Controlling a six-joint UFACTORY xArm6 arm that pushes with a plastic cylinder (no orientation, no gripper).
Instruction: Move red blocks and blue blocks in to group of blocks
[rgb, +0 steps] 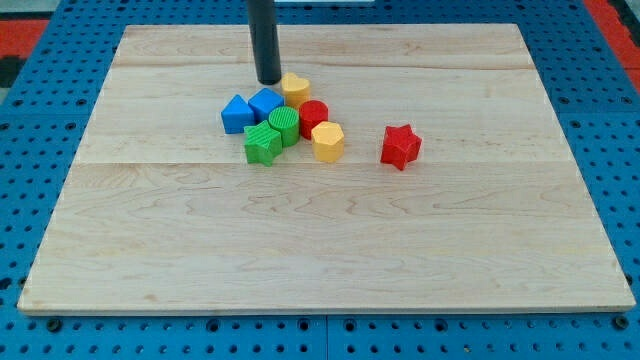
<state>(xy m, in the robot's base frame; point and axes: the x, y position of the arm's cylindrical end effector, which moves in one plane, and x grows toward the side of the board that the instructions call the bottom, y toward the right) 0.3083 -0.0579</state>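
My tip (268, 80) rests on the board just above the cluster, touching or nearly touching the blue cube (266, 103) and left of the yellow heart block (295, 87). A second blue block (236, 114) sits at the cluster's left. A red cylinder (314, 117) sits in the middle of the cluster. A red star block (400, 146) lies alone to the view's right, a short gap from the cluster.
A green cylinder (285, 125), a green star-like block (262, 144) and a yellow hexagon block (327, 141) form the cluster's lower part. The wooden board (320, 250) lies on a blue pegboard (30, 180).
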